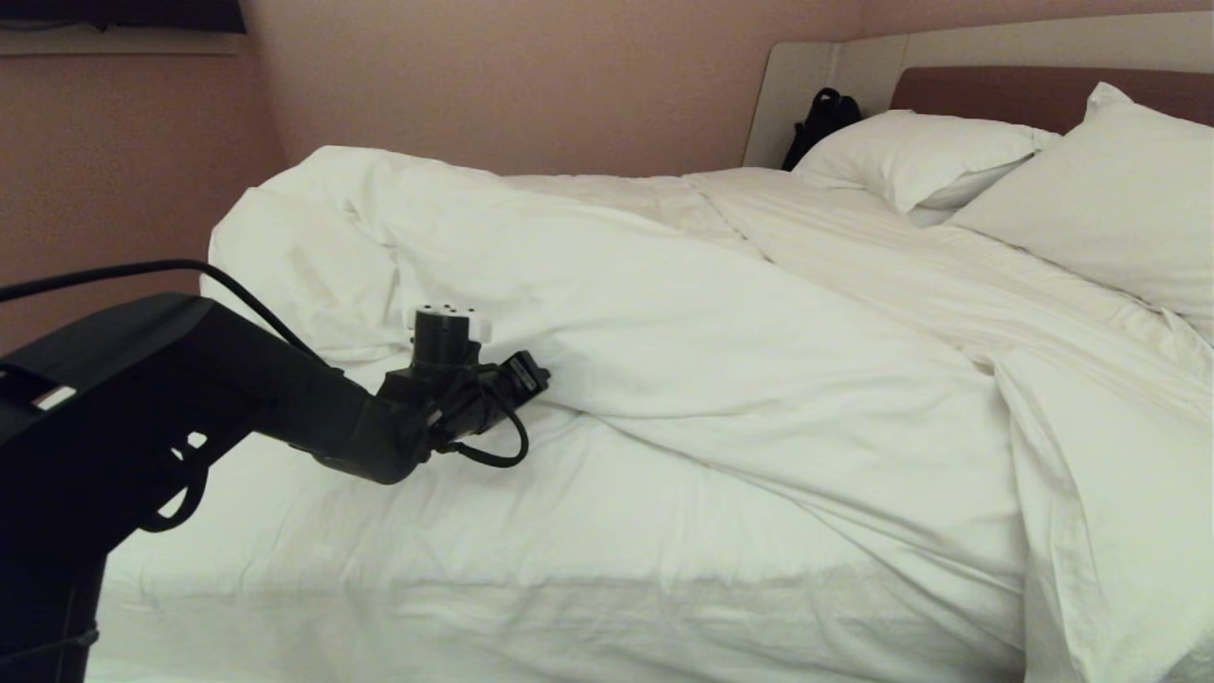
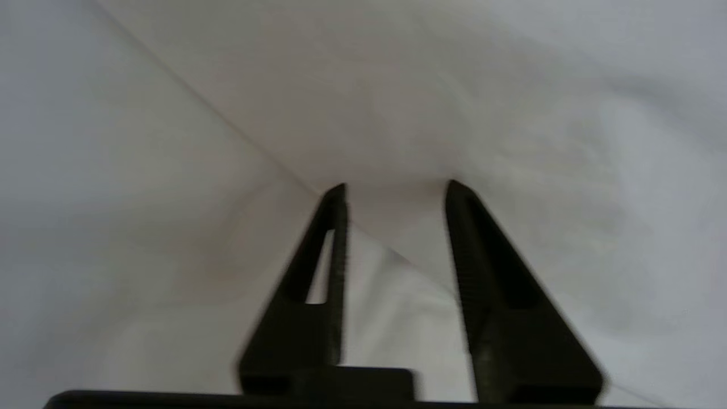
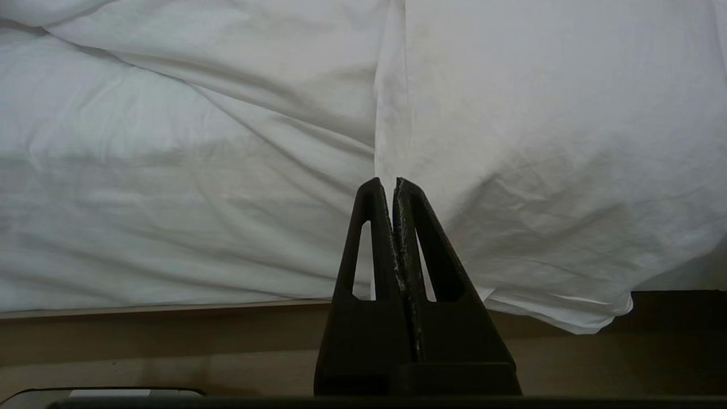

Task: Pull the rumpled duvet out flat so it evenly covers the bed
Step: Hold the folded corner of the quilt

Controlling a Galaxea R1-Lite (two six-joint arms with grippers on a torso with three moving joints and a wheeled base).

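Note:
The white duvet (image 1: 664, 313) lies rumpled in a heap across the far side of the bed (image 1: 455, 550), leaving bare sheet at the near left. My left gripper (image 1: 533, 376) reaches from the left to the duvet's near fold. In the left wrist view that gripper (image 2: 396, 190) is open, with its tips against the cloth and an edge of the duvet (image 2: 397, 102) running between the fingers. My right gripper (image 3: 393, 183) is shut and empty, low beside the bed, where a duvet corner (image 3: 539, 142) hangs over the side.
Two white pillows (image 1: 910, 152) (image 1: 1110, 199) lean against the headboard (image 1: 996, 85) at the far right. A black bag (image 1: 820, 119) sits beside them. The pink wall runs behind the bed. The bed's beige base (image 3: 170, 324) shows under the mattress.

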